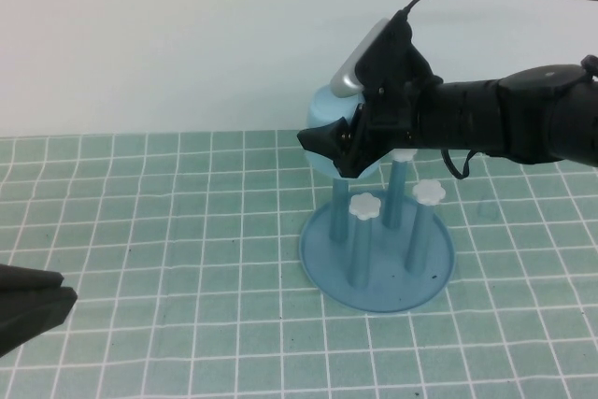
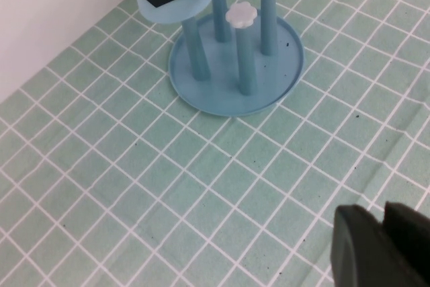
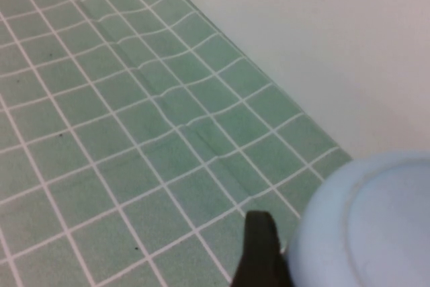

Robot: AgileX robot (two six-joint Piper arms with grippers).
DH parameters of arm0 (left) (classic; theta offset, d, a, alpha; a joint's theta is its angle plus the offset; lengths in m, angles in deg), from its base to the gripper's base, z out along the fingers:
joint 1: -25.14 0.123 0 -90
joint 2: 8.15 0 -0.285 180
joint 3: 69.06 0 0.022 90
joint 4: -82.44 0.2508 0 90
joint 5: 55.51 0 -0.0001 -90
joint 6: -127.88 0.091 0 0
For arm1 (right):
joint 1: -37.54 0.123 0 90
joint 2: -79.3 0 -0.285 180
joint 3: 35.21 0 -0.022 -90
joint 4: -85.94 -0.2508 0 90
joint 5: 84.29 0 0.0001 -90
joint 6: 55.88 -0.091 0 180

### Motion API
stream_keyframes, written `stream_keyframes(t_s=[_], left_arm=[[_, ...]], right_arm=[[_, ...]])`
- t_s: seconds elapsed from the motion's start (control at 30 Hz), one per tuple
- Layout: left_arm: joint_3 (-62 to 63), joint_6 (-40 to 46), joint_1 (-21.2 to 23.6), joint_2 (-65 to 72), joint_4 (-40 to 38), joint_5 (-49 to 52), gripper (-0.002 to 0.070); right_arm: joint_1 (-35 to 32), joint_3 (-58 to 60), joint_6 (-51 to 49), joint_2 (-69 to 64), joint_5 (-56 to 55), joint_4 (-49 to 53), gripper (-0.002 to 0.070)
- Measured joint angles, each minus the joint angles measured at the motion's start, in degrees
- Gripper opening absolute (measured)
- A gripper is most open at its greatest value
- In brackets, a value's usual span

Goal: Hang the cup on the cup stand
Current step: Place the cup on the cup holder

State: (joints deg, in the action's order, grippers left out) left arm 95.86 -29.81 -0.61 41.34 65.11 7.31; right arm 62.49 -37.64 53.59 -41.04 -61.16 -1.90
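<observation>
The light-blue cup (image 1: 324, 111) is upside down over the stand's back-left peg (image 2: 195, 55), whose shaft runs up into it. My right gripper (image 1: 342, 143) grips the cup from the right, and one black finger (image 3: 259, 255) presses on its side next to its round bottom (image 3: 376, 226). The cup stand (image 1: 377, 289) is a round blue dish with upright pegs. White flower knobs (image 1: 364, 206) top the free pegs. My left gripper (image 1: 42, 304) is held high at the table's front left, shut and empty, far from the stand (image 2: 222, 99).
A green mat with a white grid (image 1: 168, 231) covers the table. A plain white wall (image 1: 187, 35) rises behind it, close to the stand. The right arm (image 1: 523, 119) reaches in from the right above the stand's back pegs.
</observation>
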Motion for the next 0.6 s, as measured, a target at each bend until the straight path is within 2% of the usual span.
stream_keyframes(t_s=[0.37, 0.6], left_arm=[[0.0, 0.0, 0.0, 0.0, 0.0, 0.1, 0.0052], [0.0, -0.1, 0.0, 0.0, 0.0, 1.1, 0.0052]], right_arm=[[0.0, 0.0, 0.1, -0.8, 0.2, -0.3, 0.0517], [0.0, 0.0, -0.1, -0.8, 0.2, -0.4, 0.0602]])
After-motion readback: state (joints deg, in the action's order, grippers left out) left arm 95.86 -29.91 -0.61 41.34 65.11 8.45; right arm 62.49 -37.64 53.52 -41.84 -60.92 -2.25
